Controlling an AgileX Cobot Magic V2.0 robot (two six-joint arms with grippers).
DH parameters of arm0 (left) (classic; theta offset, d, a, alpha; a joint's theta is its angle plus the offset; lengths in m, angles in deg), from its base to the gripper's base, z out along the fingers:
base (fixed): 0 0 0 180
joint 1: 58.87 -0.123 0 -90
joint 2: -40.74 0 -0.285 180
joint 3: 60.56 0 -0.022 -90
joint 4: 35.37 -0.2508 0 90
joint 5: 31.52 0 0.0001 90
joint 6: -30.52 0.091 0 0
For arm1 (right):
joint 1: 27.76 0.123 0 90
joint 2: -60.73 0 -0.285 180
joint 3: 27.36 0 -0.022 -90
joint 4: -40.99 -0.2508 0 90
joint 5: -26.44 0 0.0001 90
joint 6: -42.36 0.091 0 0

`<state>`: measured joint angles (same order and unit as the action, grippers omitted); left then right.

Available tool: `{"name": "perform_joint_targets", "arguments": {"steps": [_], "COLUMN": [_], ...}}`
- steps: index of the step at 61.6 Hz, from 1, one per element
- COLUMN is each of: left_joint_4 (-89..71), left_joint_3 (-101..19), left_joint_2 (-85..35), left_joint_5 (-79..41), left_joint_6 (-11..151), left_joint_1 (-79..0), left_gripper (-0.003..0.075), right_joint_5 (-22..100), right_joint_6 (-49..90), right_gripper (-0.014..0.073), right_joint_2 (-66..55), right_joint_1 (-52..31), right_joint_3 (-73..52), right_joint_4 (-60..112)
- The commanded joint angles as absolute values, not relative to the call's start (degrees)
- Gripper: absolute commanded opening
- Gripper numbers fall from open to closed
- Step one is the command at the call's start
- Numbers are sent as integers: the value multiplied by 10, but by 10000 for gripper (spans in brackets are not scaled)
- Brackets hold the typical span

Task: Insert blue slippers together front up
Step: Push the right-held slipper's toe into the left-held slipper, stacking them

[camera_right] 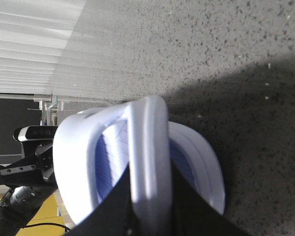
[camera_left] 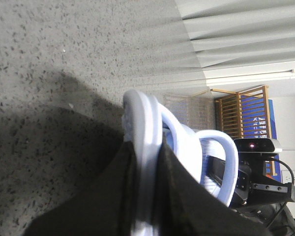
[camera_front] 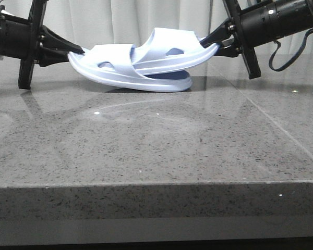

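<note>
Grey speckled table (camera_front: 146, 151), we see blue slippers (camera_front: 141, 65) nested together near its far edge, left gripper (camera_front: 79, 51) pinching one end, right gripper (camera_front: 211, 40) pinching the other.

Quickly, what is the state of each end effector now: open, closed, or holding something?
Left end effector: closed on the end of one of the blue slippers.
Right end effector: closed on the end of the other slipper.

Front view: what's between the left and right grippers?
Only the blue slippers, nested together. The left gripper grips one end, the right gripper the other; nothing else spans that stretch above the table.
</note>
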<state>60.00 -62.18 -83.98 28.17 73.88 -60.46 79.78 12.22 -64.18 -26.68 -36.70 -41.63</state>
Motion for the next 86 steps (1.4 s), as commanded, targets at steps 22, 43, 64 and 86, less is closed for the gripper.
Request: {"name": "perform_joint_targets", "arguments": {"steps": [22,43,64,86], "left_joint_4": [650,648,621,558], "left_joint_3": [-636,-636,-636,-636], "left_joint_2": [-811,-811,-811,-811], "left_joint_5": [392,394,397,412], "left_joint_6": [733,733,733,733], "left_joint_1": [-577,-577,-592,-633], "left_gripper": [-20,-20,-20,198], "right_joint_5": [884,901,899,907], "right_joint_6": [118,118,118,118], "right_gripper": [-108,-108,-54,354], "right_joint_2": [-610,-618,-618,-618], "right_joint_1": [-232,-226,-232,-250], "right_joint_3": [-380,-380,-380,-380], "right_joint_4": [-472,-488,-484,-476]}}
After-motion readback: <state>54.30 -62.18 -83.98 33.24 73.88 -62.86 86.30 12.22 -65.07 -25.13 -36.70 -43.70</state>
